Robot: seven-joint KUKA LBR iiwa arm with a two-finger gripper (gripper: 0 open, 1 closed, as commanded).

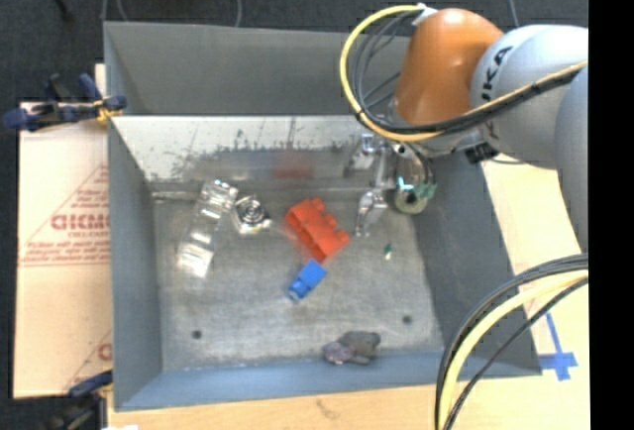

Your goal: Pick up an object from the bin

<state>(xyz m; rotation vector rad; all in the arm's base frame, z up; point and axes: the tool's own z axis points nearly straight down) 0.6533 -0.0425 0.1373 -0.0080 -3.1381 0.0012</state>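
Observation:
My gripper [368,184] hangs over the right back part of the bin, close to the back wall. Its two metal fingers stand apart, open, with nothing between them. Just left of the lower fingertip [366,214] lies an orange-red block [317,228], not touched. A small blue block [307,280] lies in front of the orange one. A tiny green bit [388,251] rests on the floor just below the gripper.
A shiny metal piece [251,216] and two clear plastic pieces [213,198] [195,256] lie at the left. A grey-purple stone-like lump [352,348] sits by the front wall. The arm with its orange cover and cables comes in from the right.

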